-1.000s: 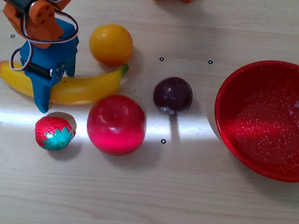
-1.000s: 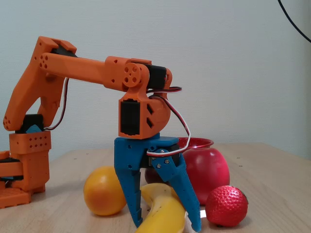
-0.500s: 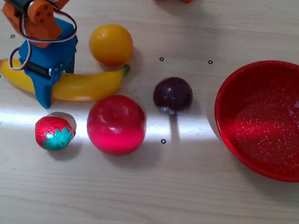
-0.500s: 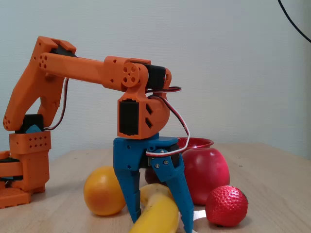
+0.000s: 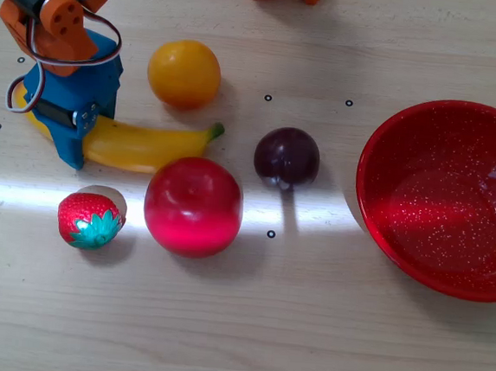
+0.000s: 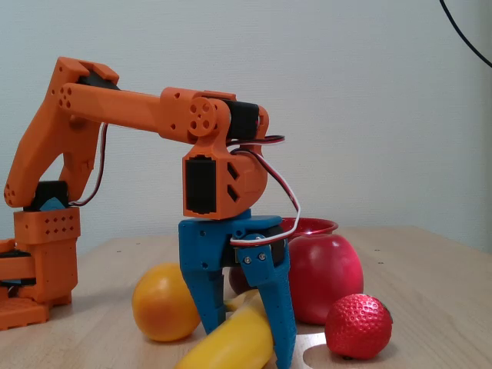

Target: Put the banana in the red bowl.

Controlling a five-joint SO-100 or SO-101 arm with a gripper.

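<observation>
The banana (image 5: 152, 145) lies on the wooden table with its green stem pointing right in the overhead view. It also shows at the bottom of the fixed view (image 6: 231, 347). My blue gripper (image 5: 74, 136) stands over the banana's left part, pointing down. In the fixed view the gripper (image 6: 246, 350) has one finger on each side of the banana and both fingers (image 6: 282, 323) press against it. The banana's left end is mostly hidden under the gripper. The red bowl (image 5: 376, 210) sits empty at the right edge; only its rim (image 6: 315, 226) shows behind the apple.
An orange (image 5: 184, 73) lies just behind the banana, a red apple (image 5: 193, 205) and a strawberry (image 5: 90, 219) just in front of it. A dark plum (image 5: 286, 157) lies between the banana and the bowl. The arm's orange base (image 6: 38, 254) stands at the left.
</observation>
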